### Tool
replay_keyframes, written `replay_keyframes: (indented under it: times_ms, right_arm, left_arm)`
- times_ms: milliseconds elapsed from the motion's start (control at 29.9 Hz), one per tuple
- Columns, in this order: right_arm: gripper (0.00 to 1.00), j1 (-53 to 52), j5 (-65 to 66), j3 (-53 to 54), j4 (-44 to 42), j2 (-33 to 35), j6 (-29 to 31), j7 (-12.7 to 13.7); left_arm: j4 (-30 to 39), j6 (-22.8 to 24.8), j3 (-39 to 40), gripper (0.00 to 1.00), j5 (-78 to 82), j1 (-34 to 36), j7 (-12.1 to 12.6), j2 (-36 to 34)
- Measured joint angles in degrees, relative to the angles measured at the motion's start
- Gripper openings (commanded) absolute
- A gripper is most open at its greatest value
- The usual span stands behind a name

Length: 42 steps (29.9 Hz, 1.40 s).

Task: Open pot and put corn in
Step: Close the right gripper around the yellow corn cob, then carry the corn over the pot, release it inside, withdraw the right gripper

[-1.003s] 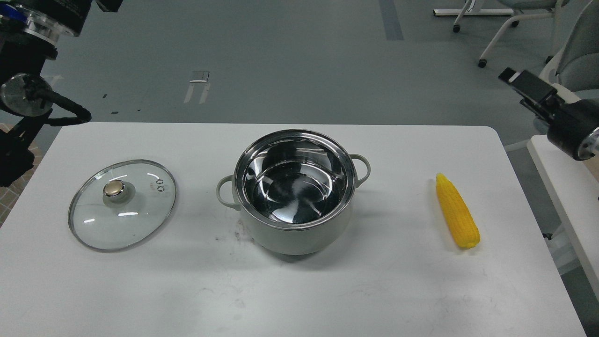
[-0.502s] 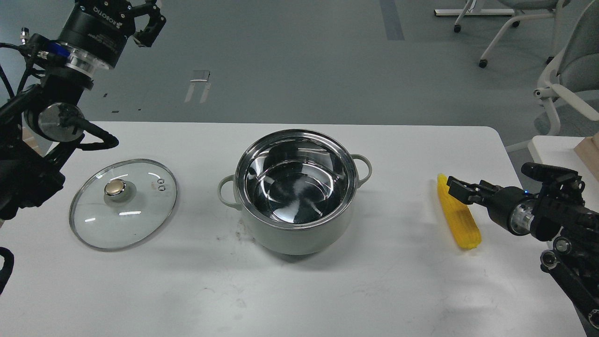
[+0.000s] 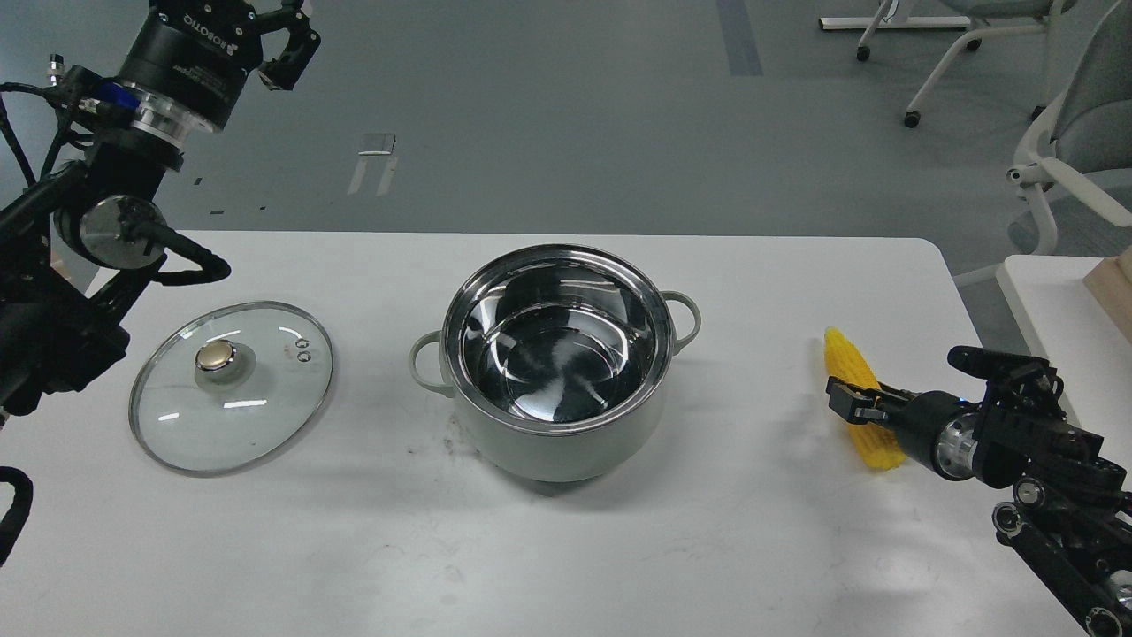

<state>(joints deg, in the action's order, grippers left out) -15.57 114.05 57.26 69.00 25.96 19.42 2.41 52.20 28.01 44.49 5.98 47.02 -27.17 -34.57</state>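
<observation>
Work surface: a white table (image 3: 566, 548) with rounded corners is seen; faint scuffs and a dark smudge are noted just left of the pot base.
Room: a grey floor (image 3: 548, 124) with tape marks lies beyond the table; the white wheeled legs of an office chair (image 3: 1044, 97) are seen at upper right, and a second white table edge (image 3: 1035, 292) is seen at far right.
Pot: the pale grey-green pot (image 3: 555, 363) is placed upright at table centre, uncovered, with its steel interior exposed and no contents seen; one loop handle is directed left-front, the other right-rear.
Lid: the glass lid (image 3: 232, 386) is laid flat on the table left of the pot and apart from it, gold knob up.
Corn: the corn cob (image 3: 851, 380) is laid on the table well right of the pot; the long axis runs front to back, slightly slanted, with the tapered tip directed away from the robot.
Right gripper (image 3: 851, 400): it is positioned low over the middle of the cob; whether the fingers are apart or clamped cannot be told.
Left gripper (image 3: 281, 40): it is raised off the table at upper left, beyond the lid; the fingers are seen apart, with nothing held.
</observation>
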Motion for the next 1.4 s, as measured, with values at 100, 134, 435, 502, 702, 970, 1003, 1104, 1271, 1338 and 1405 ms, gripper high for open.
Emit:
replay_keyframes:
  times_ms: [100, 134, 435, 502, 702, 970, 1003, 1104, 1271, 1338, 1405]
  right_arm:
    - [0.0, -0.24, -0.1, 0.27, 0.29, -0.38, -2.2, 0.47]
    - [0.0, -0.43, -0.14, 0.39, 0.36, -0.43, -3.01, 0.72]
    - [0.0, -2.88, -1.31, 5.84, 6.12, -0.45, -6.36, 1.02]
    - [0.0, -4.89, -2.3, 7.03, 9.24, -0.88, -6.1, 0.98]
    - [0.0, -12.94, -4.33, 2.86, 14.68, -8.13, -2.53, 1.17]
    - [0.0, -20.76, -3.86, -11.21, 12.22, -16.62, 0.05, 1.2]
    - [0.02, -21.17, -3.79, -13.0, 11.3, -17.17, 0.05, 1.2]
    - [0.23, -21.75, -3.71, -16.26, 9.5, -17.9, -0.01, 1.18]
    - [0.5, -21.89, -3.72, -17.56, 7.62, -18.75, -0.31, 1.02]
    - [0.55, -21.9, -3.78, -17.6, 7.49, -18.92, -0.33, 0.97]
    - [0.6, -21.9, -3.83, -17.68, 7.48, -19.0, -0.34, 0.93]
  left_arm:
    - [0.0, 0.0, 0.0, 0.98, 0.0, 0.0, 0.0, -0.06]
    - [0.0, -0.01, 0.0, 0.98, 0.0, 0.0, 0.0, -0.13]
    - [0.2, -0.08, 0.23, 0.98, 0.07, 0.17, 0.1, -0.5]
    - [0.69, -0.15, 0.25, 0.98, 0.09, 0.29, 0.12, -0.57]
    - [1.42, -0.16, 0.25, 0.98, 0.18, 0.57, 0.12, -0.85]
    - [1.44, -0.03, 0.25, 0.98, 0.36, 0.75, 0.12, -1.2]
    - [1.43, -0.03, 0.26, 0.98, 0.39, 0.79, 0.12, -1.57]
    - [1.43, -0.03, 0.41, 0.98, 0.42, 0.86, 0.02, -2.38]
    - [1.34, -0.01, 1.03, 0.98, 0.44, 0.89, 0.01, -2.55]
    - [1.33, -0.01, 1.13, 0.98, 0.44, 0.9, 0.01, -2.53]
    - [1.32, -0.01, 1.15, 0.98, 0.44, 0.9, 0.01, -2.36]
